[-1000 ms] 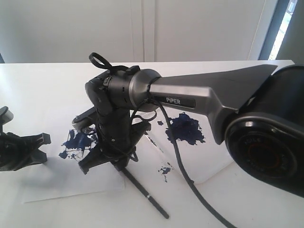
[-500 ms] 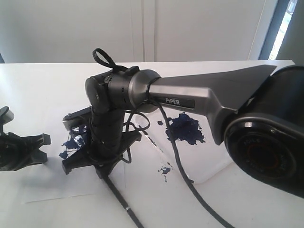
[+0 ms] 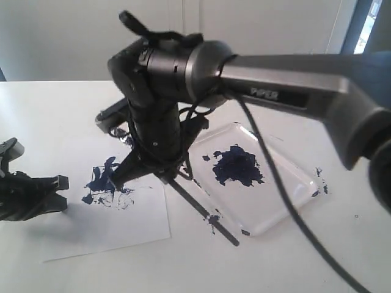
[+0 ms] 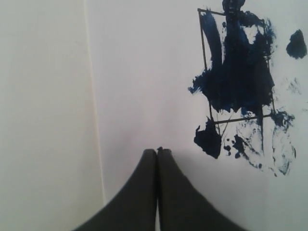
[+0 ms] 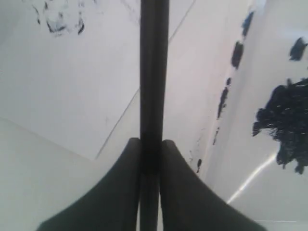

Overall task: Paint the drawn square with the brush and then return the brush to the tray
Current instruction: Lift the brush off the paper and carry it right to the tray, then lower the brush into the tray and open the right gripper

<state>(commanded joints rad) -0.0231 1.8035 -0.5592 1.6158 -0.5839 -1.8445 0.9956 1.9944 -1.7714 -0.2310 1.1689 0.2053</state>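
The drawn square [image 3: 105, 182] [image 4: 238, 67] sits on the white paper sheet [image 3: 73, 232], its thin outline largely smeared with dark blue. My right gripper [image 3: 160, 174] [image 5: 153, 142] hangs above the gap between the paper and the tray [image 3: 275, 198], shut on the black handle of the brush [image 3: 201, 210] [image 5: 154, 72]. The handle slants down toward the tray's near corner; I cannot make out the bristle tip. A dark blue paint blob [image 3: 237, 165] [image 5: 286, 127] lies mid-tray. My left gripper [image 4: 157, 151] is shut and empty, high over the paper's left part.
The right arm's black cable [image 3: 278, 189] drapes across the tray toward the front. Blue specks mark the tray's rim [image 5: 232, 60] and the white table [image 3: 321, 180] beyond it. A pale wall stands behind the table.
My right gripper has lifted off the square and swung right toward the tray, carrying the brush, so the painted square is uncovered. The left arm has hardly moved.
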